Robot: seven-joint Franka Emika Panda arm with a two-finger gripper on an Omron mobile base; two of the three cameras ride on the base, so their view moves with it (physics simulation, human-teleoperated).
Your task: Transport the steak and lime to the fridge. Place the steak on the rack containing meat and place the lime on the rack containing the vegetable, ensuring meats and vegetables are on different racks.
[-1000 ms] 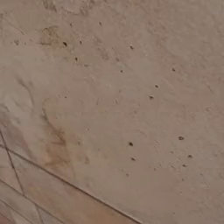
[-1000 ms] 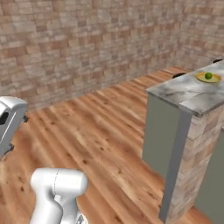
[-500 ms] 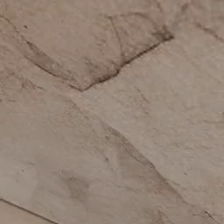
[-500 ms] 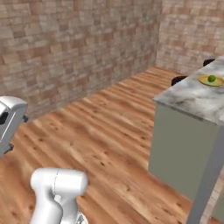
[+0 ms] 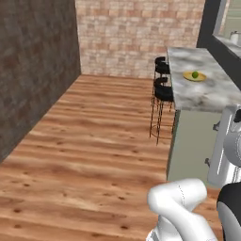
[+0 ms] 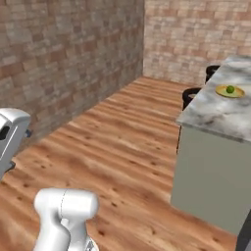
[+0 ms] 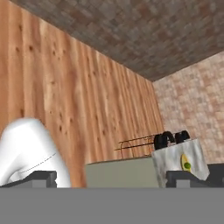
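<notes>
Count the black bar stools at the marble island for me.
2: both round black bar stools stand on the floor along the grey marble island's side, the nearer one and the farther one. Others may be hidden behind the island.

Brick walls (image 5: 136, 33) are enclosing the room, one side wall (image 5: 33, 70) lying in shadow. Wood plank flooring (image 6: 117, 147) is running throughout. A marble-topped island counter (image 6: 215, 117) is standing ahead of the pincer, black stools (image 5: 162, 92) tucked alongside.
</notes>
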